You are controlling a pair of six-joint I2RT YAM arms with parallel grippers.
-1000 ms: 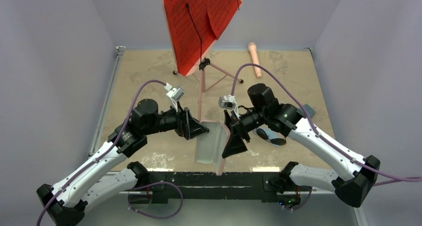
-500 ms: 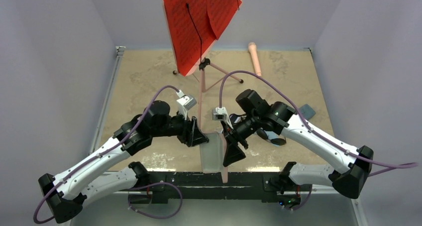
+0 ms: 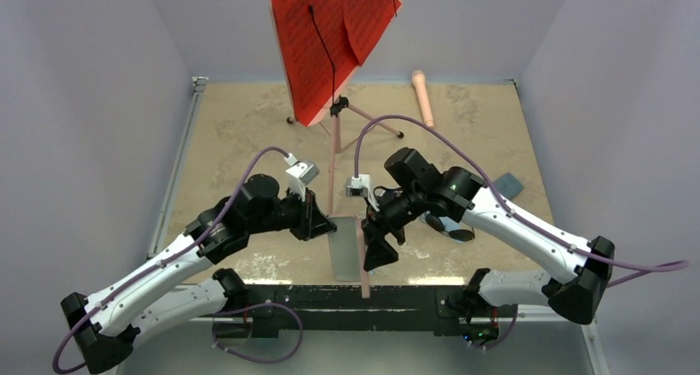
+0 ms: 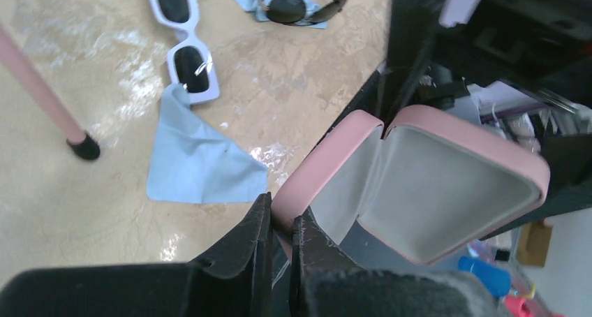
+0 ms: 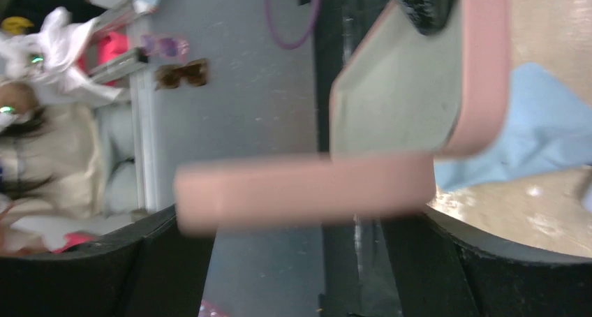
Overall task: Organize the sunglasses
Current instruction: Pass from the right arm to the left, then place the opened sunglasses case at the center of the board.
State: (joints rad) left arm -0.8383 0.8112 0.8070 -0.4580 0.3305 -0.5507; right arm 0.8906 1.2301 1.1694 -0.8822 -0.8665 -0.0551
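With the left hand (image 4: 279,216) clenched on one rim of the open pink case (image 4: 419,191) and the right hand (image 5: 300,216) open at its other half, the white sunglasses (image 4: 183,41) and black sunglasses (image 4: 297,6) lie on the surface (image 4: 293,86) well beyond the left hand, so the next move probably calls for one hand to fetch a pair.

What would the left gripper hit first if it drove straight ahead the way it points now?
The pink case itself: the left gripper is shut on the rim of one half, and that open case's grey lining lies straight ahead. Behind it stands the right arm, though depth there is unclear.
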